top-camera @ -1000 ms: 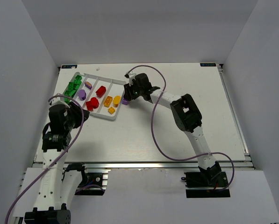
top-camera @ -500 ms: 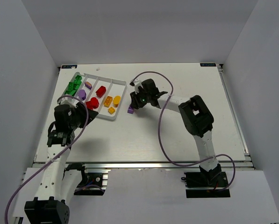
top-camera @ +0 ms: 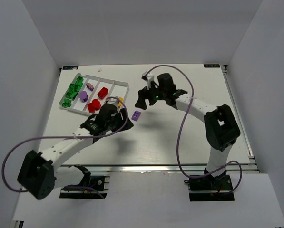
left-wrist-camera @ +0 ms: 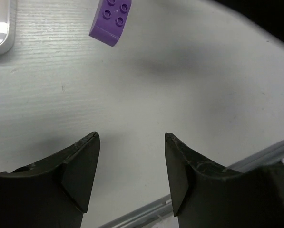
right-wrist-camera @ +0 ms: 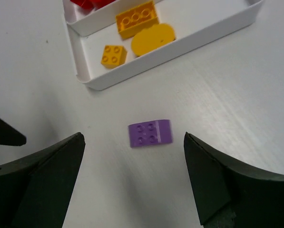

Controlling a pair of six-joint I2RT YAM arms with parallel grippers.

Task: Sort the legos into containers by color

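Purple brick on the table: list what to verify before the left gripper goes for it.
1. Purple brick lies loose on the table, outside the tray: ok.
2. Left gripper open and empty: ok.
3. Brick lined up between the left gripper's fingers: not ok; in the left wrist view it sits ahead and off to the left.
4. Right gripper out of the way: not ok; it is open and hangs close beside the brick.
5. Room in the compartment holding the purple pieces: ok; only two lie there.
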